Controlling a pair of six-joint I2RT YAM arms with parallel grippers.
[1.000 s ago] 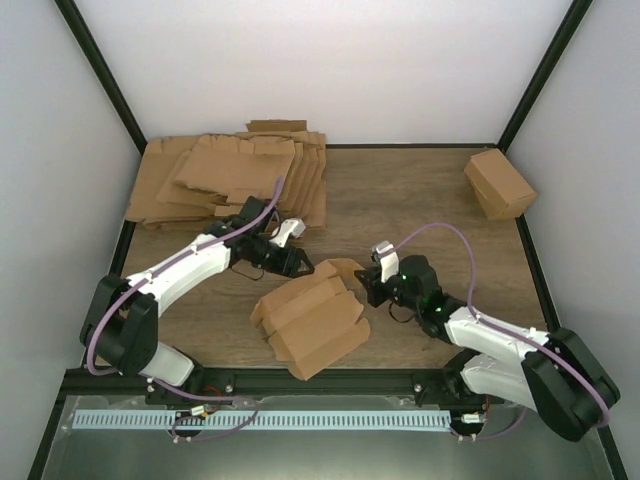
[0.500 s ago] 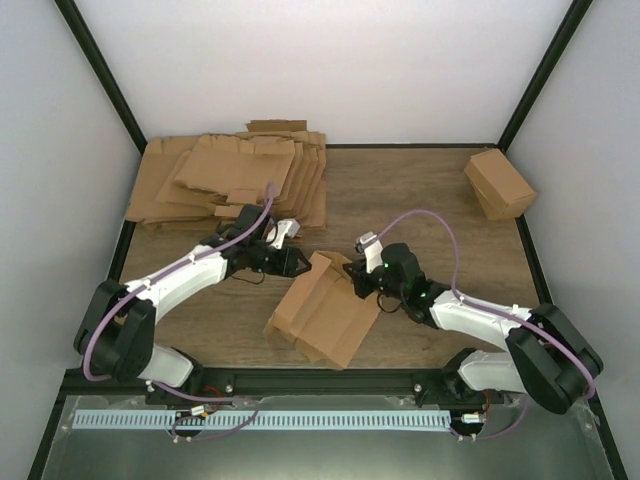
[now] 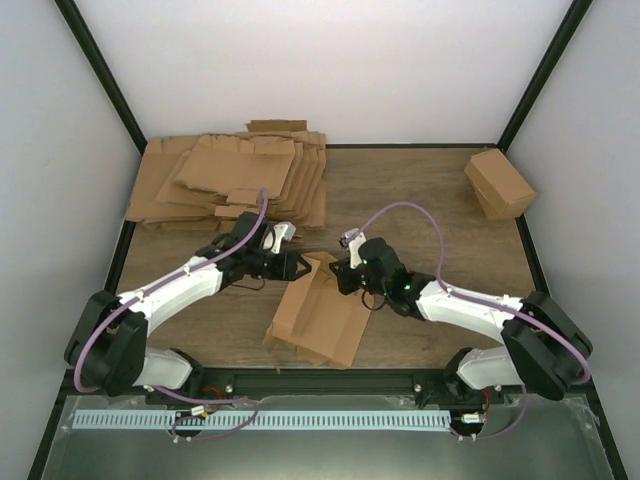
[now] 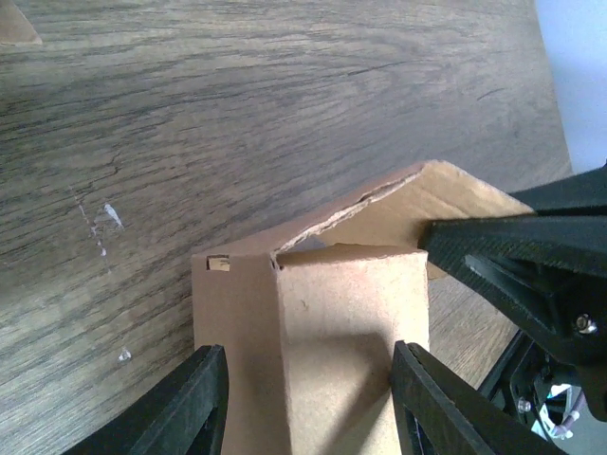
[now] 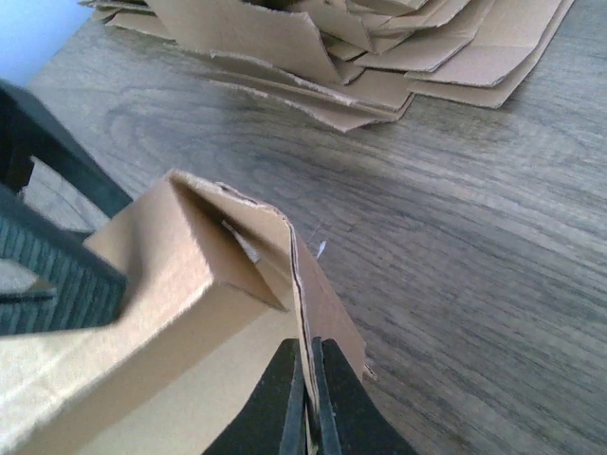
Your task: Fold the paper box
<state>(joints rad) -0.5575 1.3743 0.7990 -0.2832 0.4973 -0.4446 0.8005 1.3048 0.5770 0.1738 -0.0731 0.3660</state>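
The box (image 3: 322, 318) lies front-centre on the table (image 3: 430, 210) (folded narrower than a second ago). The left gripper (image 4: 309, 349), earlier apart, now clamps its end. The right gripper (image 5: 308, 365) is pinched shut on a flap edge.

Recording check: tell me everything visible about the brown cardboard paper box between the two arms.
The plain brown cardboard paper box is a die-cut sheet, partly folded, with creases, rough flap edges and one raised rectangular section. It rests near the front middle of the wooden table. The right gripper has its fingers shut on a thin upright wall of it. The left gripper straddles the raised section, and whether it is touching is unclear.
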